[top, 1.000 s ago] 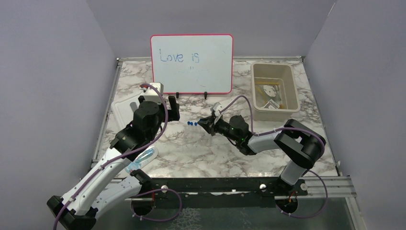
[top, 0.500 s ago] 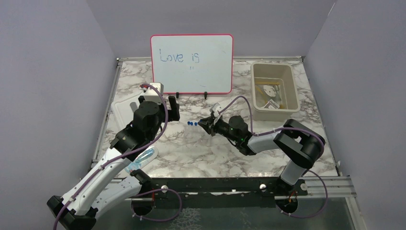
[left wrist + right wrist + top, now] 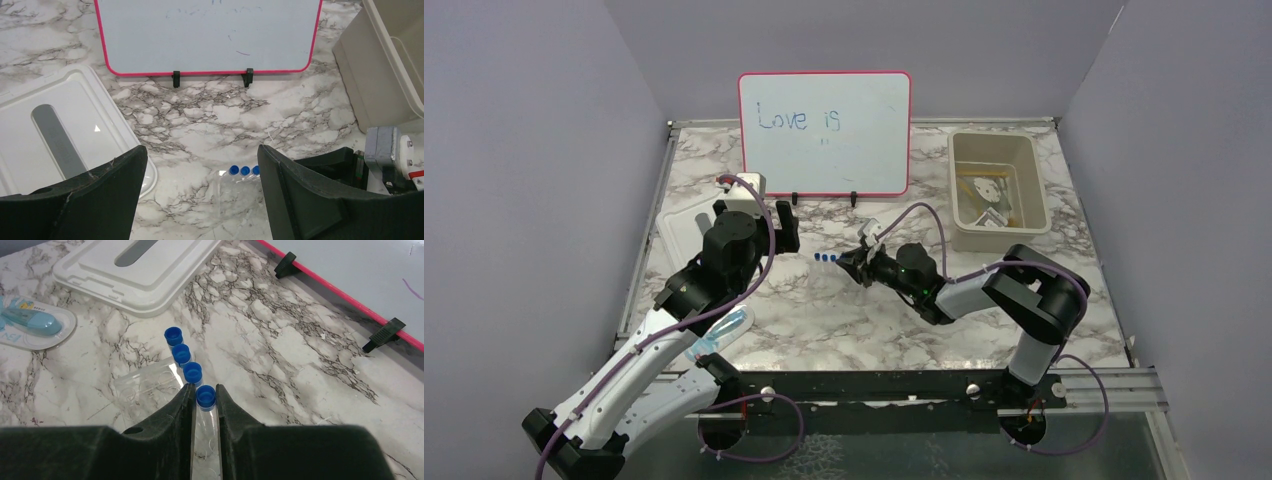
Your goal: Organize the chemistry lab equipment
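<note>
A clear rack [image 3: 147, 385] of several blue-capped tubes [image 3: 181, 354] stands upright on the marble, its caps [image 3: 823, 258] showing mid-table. My right gripper [image 3: 205, 392] sits low at the rack's right end. Its jaws stand narrowly open, close along both sides of the last blue-capped tube [image 3: 205, 396], with barely any gap. My left gripper [image 3: 200, 155] hovers wide open and empty above the marble. The rack stands just inside its right finger [image 3: 300, 190]. In the top view the left gripper [image 3: 757, 220] is left of the caps.
A red-framed whiteboard [image 3: 824, 130] stands at the back. A beige bin [image 3: 1034, 190] at back right holds several items. Its white lid [image 3: 679, 235] lies at the left, under the left arm. A blister pack with a blue item [image 3: 30, 322] lies on the near left.
My right gripper has come down a little, and its jaws have parted slightly. The left arm has not moved.
</note>
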Available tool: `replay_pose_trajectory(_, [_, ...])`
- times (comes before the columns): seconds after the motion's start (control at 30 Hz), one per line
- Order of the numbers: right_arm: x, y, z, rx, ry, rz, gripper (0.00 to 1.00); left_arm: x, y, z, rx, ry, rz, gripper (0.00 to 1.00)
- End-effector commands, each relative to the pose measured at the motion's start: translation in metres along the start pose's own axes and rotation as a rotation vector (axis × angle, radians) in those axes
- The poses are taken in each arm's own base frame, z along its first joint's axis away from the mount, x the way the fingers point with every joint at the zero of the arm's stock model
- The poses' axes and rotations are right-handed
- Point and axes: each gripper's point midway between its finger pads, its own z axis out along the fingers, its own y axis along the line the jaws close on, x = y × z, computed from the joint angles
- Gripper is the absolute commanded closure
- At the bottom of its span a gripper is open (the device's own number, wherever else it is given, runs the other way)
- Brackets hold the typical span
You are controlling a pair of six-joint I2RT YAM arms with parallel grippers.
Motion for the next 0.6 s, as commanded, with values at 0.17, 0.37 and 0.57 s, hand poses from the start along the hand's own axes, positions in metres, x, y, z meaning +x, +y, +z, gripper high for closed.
replay_pose_trajectory(0.17, [-0.008,0.002,0.0,0.012,-0.02,0.048,0.58,-0.002,0.001,-0.001,0.003,-0.015,0.0,0.16])
replay_pose_trajectory(0.37, [-0.041,0.003,-0.01,0.022,-0.072,0.081,0.44,-0.001,0.001,0.0,0.005,-0.01,0.002,0.16])
replay_pose_trajectory(0.57, [-0.07,-0.002,-0.026,0.07,-0.102,0.14,0.42,0.006,0.001,0.005,-0.011,0.018,0.003,0.13])
